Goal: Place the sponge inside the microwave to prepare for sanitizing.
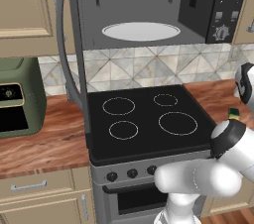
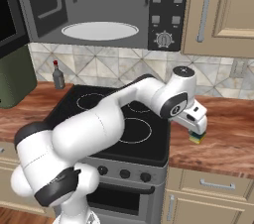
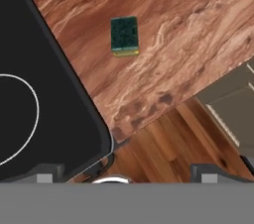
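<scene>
The sponge point(image 3: 124, 36), a small yellow block with a dark green top, lies flat on the wooden counter point(image 3: 188, 29) just right of the stove; it is also seen as sponge point(image 2: 197, 138) and sponge point(image 1: 234, 114). My gripper point(image 3: 126, 177) hangs above it, open, with nothing between the widely spread fingertips point(image 3: 47, 175). In the right base view the gripper point(image 2: 197, 129) sits above and short of the sponge. The microwave point(image 1: 149, 5) is mounted above the stove with its door point(image 1: 65, 44) swung open to the left, and the white turntable point(image 2: 99, 30) is bare.
The black stove top point(image 1: 144, 119) lies left of the sponge. An olive-green appliance point(image 1: 17, 96) stands on the left counter, with a small bottle point(image 2: 58, 77) by the backsplash. The counter's front edge point(image 3: 163, 114) runs close to the sponge, above a drawer point(image 2: 218, 184).
</scene>
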Available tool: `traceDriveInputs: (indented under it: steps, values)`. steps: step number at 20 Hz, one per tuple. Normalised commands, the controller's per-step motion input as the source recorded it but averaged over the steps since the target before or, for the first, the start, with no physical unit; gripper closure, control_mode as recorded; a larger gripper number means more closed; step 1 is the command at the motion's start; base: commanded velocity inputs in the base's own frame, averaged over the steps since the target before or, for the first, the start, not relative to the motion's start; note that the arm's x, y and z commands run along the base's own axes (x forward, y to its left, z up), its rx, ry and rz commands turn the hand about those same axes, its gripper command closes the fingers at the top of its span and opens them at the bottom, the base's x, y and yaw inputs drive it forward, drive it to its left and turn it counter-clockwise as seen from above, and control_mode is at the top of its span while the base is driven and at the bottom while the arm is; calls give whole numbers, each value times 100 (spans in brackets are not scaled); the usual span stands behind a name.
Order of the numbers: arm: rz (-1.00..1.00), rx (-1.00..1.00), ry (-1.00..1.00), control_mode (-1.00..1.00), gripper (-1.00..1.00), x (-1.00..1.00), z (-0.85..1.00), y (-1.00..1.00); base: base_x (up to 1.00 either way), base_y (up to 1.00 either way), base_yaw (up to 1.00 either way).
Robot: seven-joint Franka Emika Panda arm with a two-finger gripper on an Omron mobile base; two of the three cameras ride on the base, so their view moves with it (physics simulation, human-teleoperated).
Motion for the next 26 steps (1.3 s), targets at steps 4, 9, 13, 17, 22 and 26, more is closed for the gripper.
traceDriveInputs:
  steps: [4, 9, 13, 17, 22, 26]
  values:
    - [0, 0, 0, -100, -100, 27, -16, -2, 0, 0, 0]
    - [0, 0, 0, -100, -100, 27, -9, -10, 0, 0, 0]
    - [0, 0, 0, -100, -100, 15, -11, -26, 0, 0, 0]
    - [0, 0, 0, -100, -100, 25, -21, -32, 0, 0, 0]
    - [0, 0, 0, -100, -100, 29, -25, -28, 0, 0, 0]
    - [0, 0, 1, -100, -100, 23, -12, -9, 0, 0, 0]
